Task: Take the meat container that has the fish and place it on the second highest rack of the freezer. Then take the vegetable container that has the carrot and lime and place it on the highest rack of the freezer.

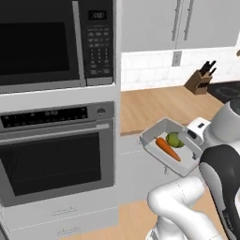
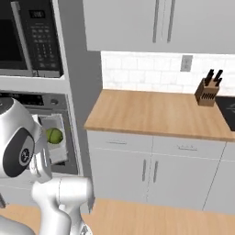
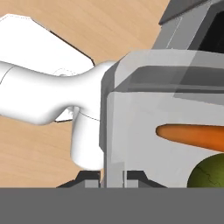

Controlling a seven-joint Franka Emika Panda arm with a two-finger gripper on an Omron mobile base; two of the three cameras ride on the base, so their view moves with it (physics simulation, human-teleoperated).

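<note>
The white arm bends up from the base, its elbow low over the wood floor and its wrist folded back toward the body. The gripper [image 3: 114,175] is clamped on the near wall of the vegetable container [image 1: 151,138], carrying it in the air, tilted, in front of the lower cabinets. Inside lie the carrot [image 1: 168,148] and, touching it, the lime [image 1: 174,138]. Beyond the container stands the black oven [image 1: 56,154] with the microwave [image 1: 56,42] above it. Farther right, a knife block [image 1: 200,79] sits on the wooden counter [image 1: 154,105].
</note>
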